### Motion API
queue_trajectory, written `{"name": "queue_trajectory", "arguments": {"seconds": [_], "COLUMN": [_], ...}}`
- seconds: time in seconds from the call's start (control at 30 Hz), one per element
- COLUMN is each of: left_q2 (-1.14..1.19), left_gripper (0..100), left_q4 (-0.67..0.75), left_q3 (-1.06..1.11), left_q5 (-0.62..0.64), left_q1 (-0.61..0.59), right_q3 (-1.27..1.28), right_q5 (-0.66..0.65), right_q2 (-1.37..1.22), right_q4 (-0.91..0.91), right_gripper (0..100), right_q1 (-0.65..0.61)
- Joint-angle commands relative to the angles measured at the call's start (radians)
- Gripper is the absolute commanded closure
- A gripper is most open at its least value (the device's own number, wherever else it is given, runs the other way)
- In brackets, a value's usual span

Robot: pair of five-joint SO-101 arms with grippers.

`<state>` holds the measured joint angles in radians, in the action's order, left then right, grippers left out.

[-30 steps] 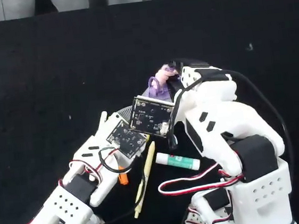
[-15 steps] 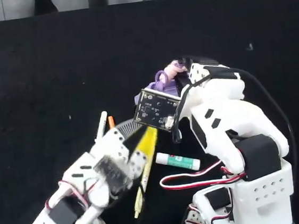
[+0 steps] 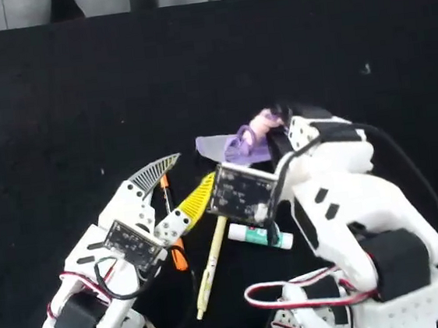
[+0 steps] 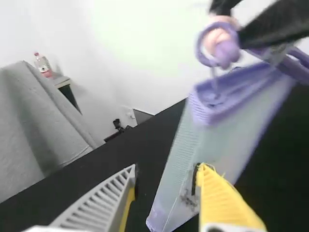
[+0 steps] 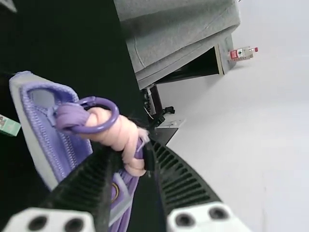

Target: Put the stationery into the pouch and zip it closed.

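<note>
One pouch (image 3: 223,147), four pieces of stationery and two grippers were in play. The pouch was lilac, with pale see-through sides and a darker purple zip edge. A purple ring (image 5: 99,115) and a pink charm (image 5: 126,136) hung at its zip end. The right gripper (image 3: 279,123) had its fingers clamped tight on that charm, holding the pouch by this end. Whether the pouch's far end touched the black table (image 3: 57,110) could not be told. The left gripper (image 3: 176,184) sat just beside the pouch, one grey finger and one yellow spread wide, pointing at it and gripping nothing. On the arms' side of the pouch the stationery lay on the table. There was one glue stick (image 3: 262,238), one yellow pen (image 3: 211,263) beside it, one orange marker (image 3: 179,257) partly under the left arm, and one white pen hidden beneath that arm.
</note>
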<state>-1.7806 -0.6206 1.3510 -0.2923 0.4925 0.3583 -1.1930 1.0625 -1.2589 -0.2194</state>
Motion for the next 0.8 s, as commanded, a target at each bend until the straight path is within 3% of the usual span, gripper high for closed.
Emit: {"name": "queue_trajectory", "arguments": {"seconds": [0.0, 0.1, 0.3, 0.63, 0.77], "left_q2": [-0.002, 0.0, 0.0, 0.002, 0.046], "left_gripper": [79, 79, 79, 79, 79], "left_q4": [0.002, 0.04, 0.107, 0.167, 0.183], "left_q3": [-0.059, -0.033, 0.051, 0.053, 0.081], "left_q5": [0.005, -0.005, -0.138, -0.144, -0.239], "left_q1": [-0.001, 0.048, 0.18, 0.183, 0.219], "right_q3": [-0.01, -0.01, -0.008, -0.033, -0.071], "right_q5": [-0.014, -0.015, -0.015, -0.071, -0.071], "right_q2": [0.041, 0.054, 0.062, 0.062, 0.062], "right_q4": [-0.043, -0.071, -0.081, -0.242, -0.269], "right_gripper": [98.7, 98.7, 98.7, 98.7, 98.7], "right_q1": [0.008, 0.008, 0.008, 0.003, 0.002]}}
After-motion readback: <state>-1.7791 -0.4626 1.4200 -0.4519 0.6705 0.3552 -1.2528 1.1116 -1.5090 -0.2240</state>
